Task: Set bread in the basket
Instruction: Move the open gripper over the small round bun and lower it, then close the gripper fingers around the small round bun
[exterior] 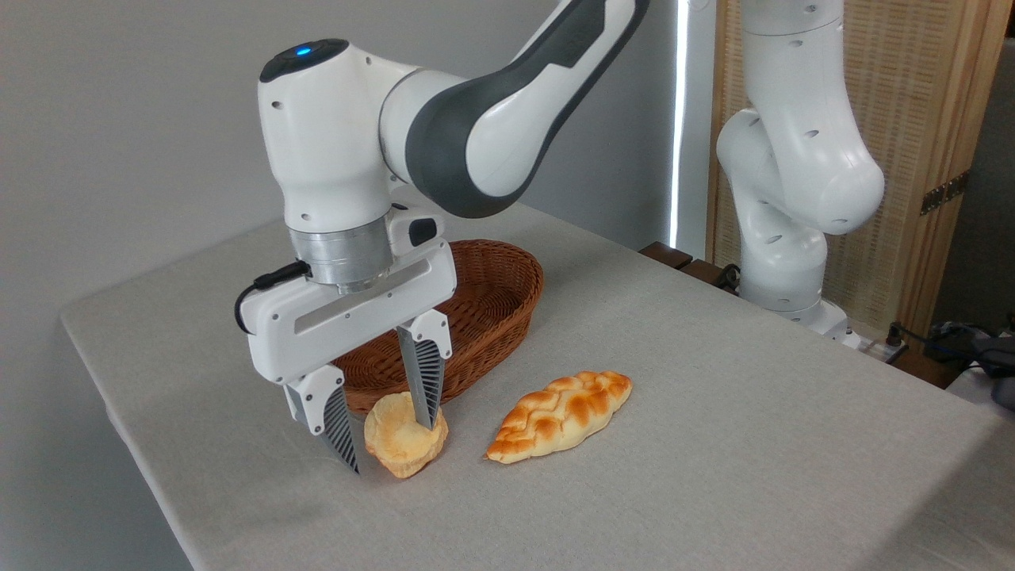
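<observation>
The end effector (390,444) stands wide open astride the bread (403,438), gripping nothing; closing off-centre could tip the tilted bun away, short of the basket (507,297).

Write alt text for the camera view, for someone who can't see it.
A white robot arm's open pincer straddles a small round bun on a grey table, one finger in front of the bun and one to its left. A brown wicker basket sits just behind, and a braided loaf lies to the right.
</observation>
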Robot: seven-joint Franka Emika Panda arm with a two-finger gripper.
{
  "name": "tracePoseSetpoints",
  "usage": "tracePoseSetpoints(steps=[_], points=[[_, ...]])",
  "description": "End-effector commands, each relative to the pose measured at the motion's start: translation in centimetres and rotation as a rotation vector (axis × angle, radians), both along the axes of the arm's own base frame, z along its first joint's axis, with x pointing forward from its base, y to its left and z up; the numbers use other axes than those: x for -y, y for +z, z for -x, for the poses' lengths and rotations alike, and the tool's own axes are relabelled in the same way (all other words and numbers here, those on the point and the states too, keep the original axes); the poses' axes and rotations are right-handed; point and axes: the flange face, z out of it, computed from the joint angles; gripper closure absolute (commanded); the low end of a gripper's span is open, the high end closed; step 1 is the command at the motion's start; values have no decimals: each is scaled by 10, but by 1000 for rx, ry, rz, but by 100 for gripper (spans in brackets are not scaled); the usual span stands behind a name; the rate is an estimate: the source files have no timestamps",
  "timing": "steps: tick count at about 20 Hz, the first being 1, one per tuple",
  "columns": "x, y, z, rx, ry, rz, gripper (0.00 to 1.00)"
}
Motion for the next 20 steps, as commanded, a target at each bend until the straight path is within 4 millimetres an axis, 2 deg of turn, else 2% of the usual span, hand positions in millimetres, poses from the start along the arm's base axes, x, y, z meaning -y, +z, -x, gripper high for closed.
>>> tracePoseSetpoints(steps=[1, 9, 14, 20], points=[[-6, 4, 3, -14, -80, -15, 0], [-29, 4, 18, -129, -114, -14, 0], [-26, 2, 20, -144, -113, -5, 0], [-14, -4, 11, -102, -131, -6, 0]])
